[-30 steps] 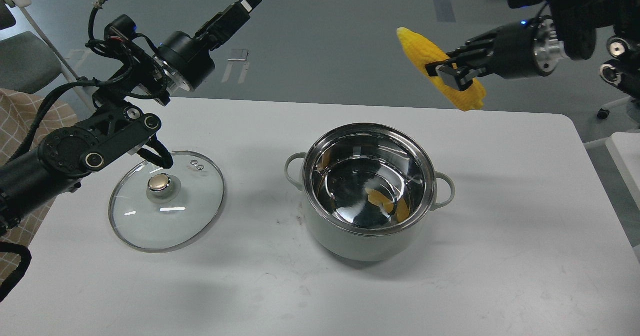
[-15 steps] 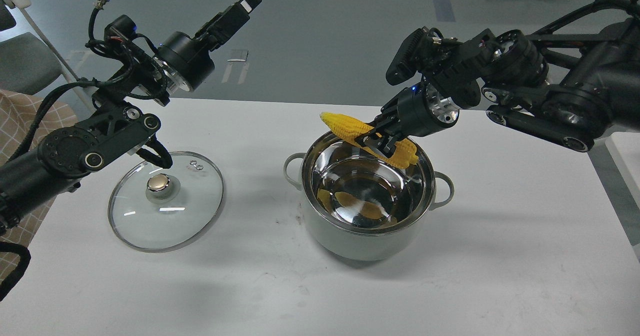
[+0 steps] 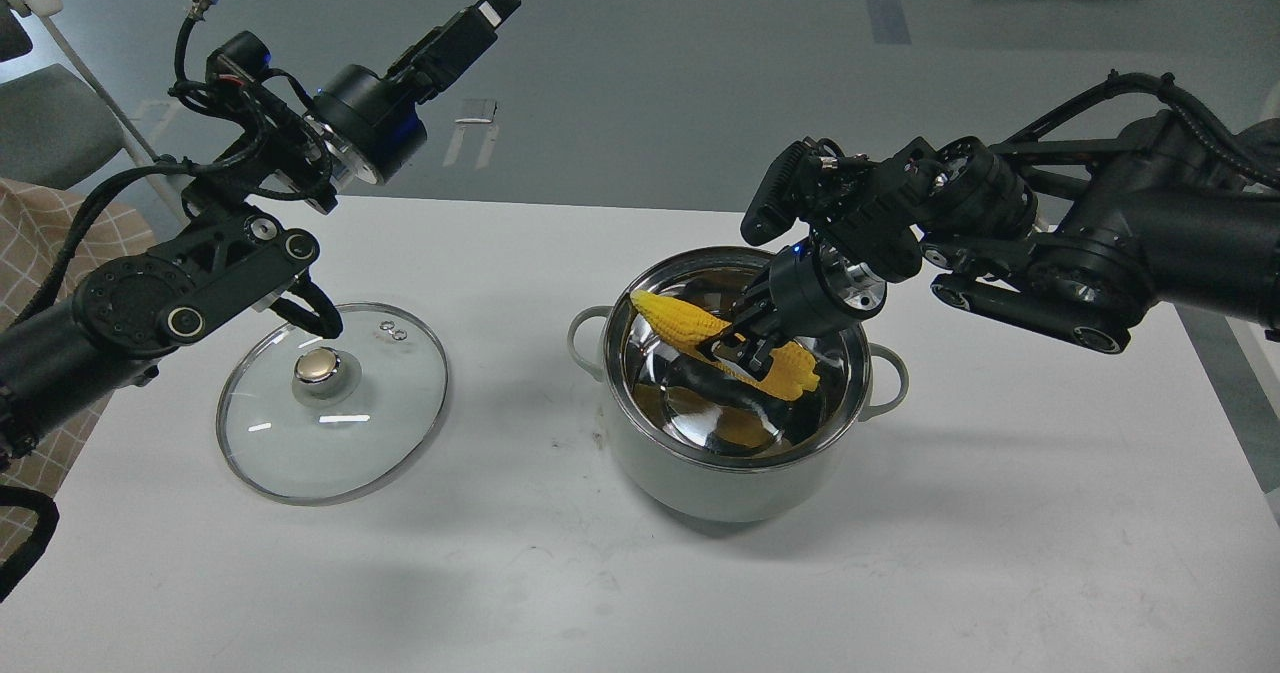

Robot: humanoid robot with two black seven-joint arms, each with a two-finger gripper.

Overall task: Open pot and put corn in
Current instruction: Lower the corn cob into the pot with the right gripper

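The pale grey-green pot [image 3: 700, 475] stands open in the middle of the white table, its steel inside showing. My right gripper [image 3: 748, 351] reaches down into the pot from the right and is shut on the yellow corn [image 3: 680, 321]. The corn lies tilted inside the rim, its tapered end pointing up-left, and it is mirrored in the steel. My left gripper [image 3: 478, 21] is raised above the table's far left and holds nothing. Its fingers are seen side-on, so I cannot tell whether they are open.
The glass lid [image 3: 380, 423] with a brass-coloured knob [image 3: 318, 365] lies flat on the table [image 3: 1000, 513] left of the pot, partly under my left arm. A chair and checked cloth stand off the table's left edge.
My right gripper has carried the corn from high at the far right down and left, over the rim and into the pot. The left arm and lid have not moved.
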